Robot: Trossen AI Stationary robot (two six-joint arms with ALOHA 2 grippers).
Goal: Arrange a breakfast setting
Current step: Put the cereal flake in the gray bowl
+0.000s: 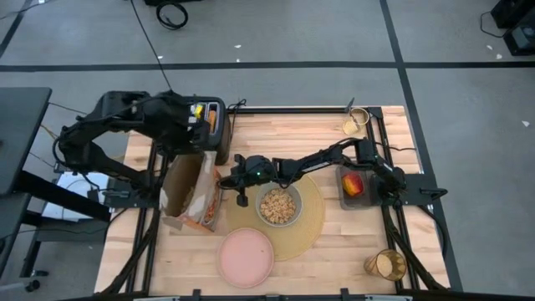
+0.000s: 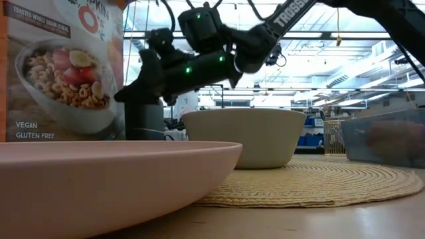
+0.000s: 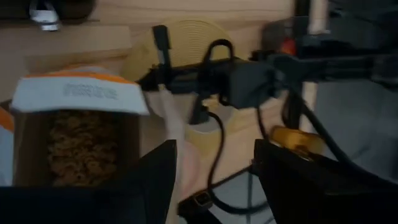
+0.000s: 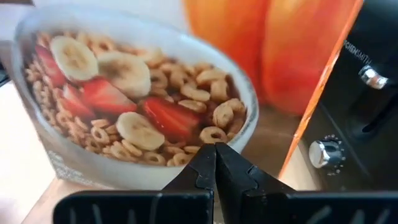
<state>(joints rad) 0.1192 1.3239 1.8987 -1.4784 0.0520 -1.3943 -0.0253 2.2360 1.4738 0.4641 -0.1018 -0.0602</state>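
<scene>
A grey-green bowl (image 1: 278, 206) of cereal sits on the round tan placemat (image 1: 308, 219). The pink plate (image 1: 245, 255) lies by the near edge and the amber tumbler (image 1: 384, 265) at the near right. A red apple (image 1: 353, 183) rests in a clear tub. An open cereal box (image 1: 189, 191) stands left of the mat. My right gripper (image 4: 215, 151) is shut, reaching level from the right at the box's printed face (image 4: 137, 93). My left gripper (image 3: 214, 180) hangs open high above the box top (image 3: 74, 121), with nothing between its fingers. My right gripper's shut fingertips (image 2: 121, 97) stand right at the cereal box's printed side, near its edge beside the toaster. They come level from the table's right. Whether they touch the box, I cannot tell.
A black toaster (image 1: 215, 130) stands at the far edge behind the box and shows close by in the right wrist view (image 4: 354, 106). A small cup (image 1: 355, 123) is at the far right. Bare wood lies between the plate and the tumbler.
</scene>
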